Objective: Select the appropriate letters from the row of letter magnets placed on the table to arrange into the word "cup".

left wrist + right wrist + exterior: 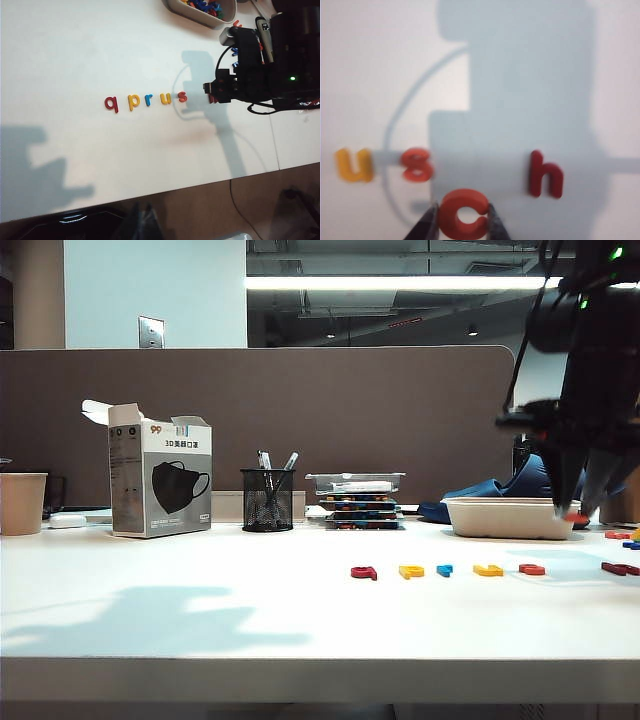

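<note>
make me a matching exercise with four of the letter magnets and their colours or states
Things:
1. letter q
2. letter u
3. letter r
4. letter c

Colours or states:
A. blue, in the row
B. orange-red, between the right gripper's fingertips
C. dark red, at the row's end
D. yellow, beside the orange-red s

Pairs: 1-C, 2-D, 3-A, 4-B

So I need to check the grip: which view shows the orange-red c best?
The right wrist view: the orange-red c fills the foreground, pinched between the right gripper fingers. The exterior view shows only an orange-red speck at the fingertips above the table. In the left wrist view the arm hides it.
</note>
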